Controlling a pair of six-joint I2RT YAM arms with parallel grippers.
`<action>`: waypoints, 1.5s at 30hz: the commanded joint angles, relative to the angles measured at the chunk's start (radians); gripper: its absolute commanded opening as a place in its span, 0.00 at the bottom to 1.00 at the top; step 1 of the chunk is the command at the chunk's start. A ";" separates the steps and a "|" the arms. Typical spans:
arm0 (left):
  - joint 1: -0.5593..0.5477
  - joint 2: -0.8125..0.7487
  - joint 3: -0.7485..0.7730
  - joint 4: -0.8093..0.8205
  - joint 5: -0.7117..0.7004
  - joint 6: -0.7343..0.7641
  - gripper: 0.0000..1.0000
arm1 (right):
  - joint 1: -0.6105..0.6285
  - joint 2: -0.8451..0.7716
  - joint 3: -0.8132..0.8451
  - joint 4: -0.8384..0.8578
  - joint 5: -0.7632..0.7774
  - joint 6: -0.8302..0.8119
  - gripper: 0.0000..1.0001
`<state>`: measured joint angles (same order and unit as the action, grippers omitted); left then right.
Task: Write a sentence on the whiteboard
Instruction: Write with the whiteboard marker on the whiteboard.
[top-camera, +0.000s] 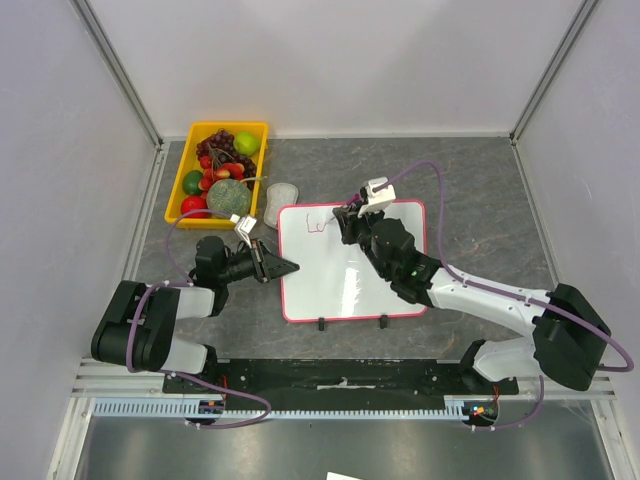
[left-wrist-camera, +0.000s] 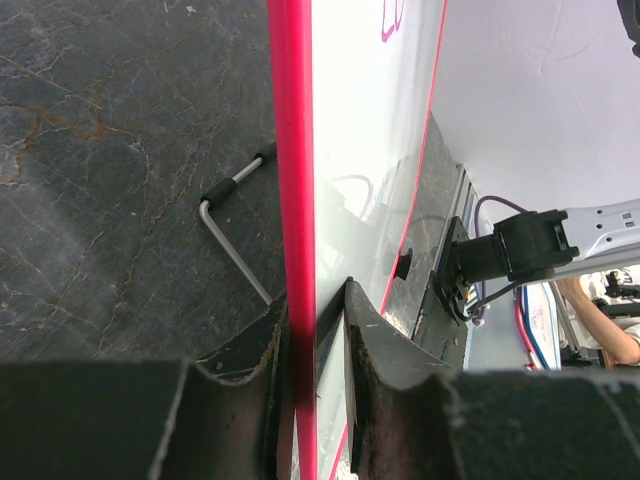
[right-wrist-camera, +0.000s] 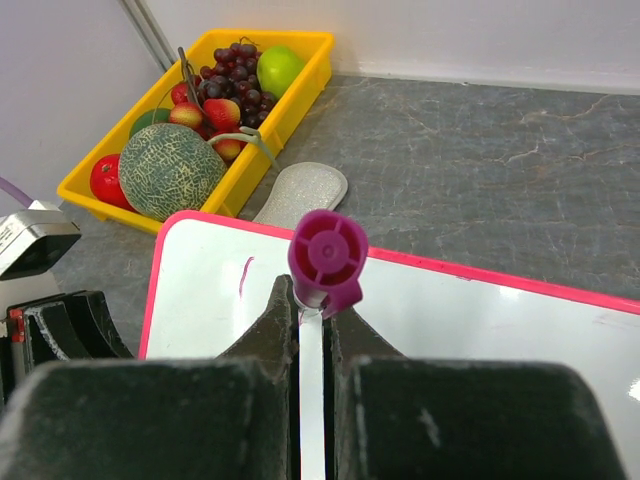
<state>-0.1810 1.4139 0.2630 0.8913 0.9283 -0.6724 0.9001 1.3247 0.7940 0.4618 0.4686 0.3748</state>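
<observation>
The whiteboard (top-camera: 350, 270) stands tilted on the table, with its pink-red frame and two black feet at the near edge. A few pink strokes of the sentence (top-camera: 316, 226) sit in its far left corner. My left gripper (top-camera: 285, 266) is shut on the board's left frame edge (left-wrist-camera: 295, 150), one finger above and one below. My right gripper (top-camera: 345, 222) is shut on a white marker with a magenta end (right-wrist-camera: 327, 258), held over the board (right-wrist-camera: 480, 320) beside the strokes. One pink stroke (right-wrist-camera: 245, 275) shows left of the marker. The marker's tip is hidden.
A yellow tray (top-camera: 190, 165) of fruit stands at the far left, also in the right wrist view (right-wrist-camera: 300, 95). A grey eraser (top-camera: 281, 196) lies between the tray and the board. A bent metal rod (left-wrist-camera: 235, 240) props the board up from behind.
</observation>
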 joint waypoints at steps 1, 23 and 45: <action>-0.003 0.008 0.002 0.015 -0.009 0.045 0.02 | -0.010 0.021 0.048 -0.003 0.030 -0.022 0.00; -0.002 0.011 0.004 0.015 -0.008 0.043 0.02 | -0.015 -0.007 0.028 -0.008 -0.091 0.033 0.00; -0.003 0.014 0.005 0.017 -0.006 0.043 0.02 | -0.063 -0.018 0.033 -0.009 -0.087 0.033 0.00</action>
<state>-0.1806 1.4139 0.2630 0.8936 0.9348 -0.6724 0.8452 1.2934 0.8143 0.4297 0.3710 0.4015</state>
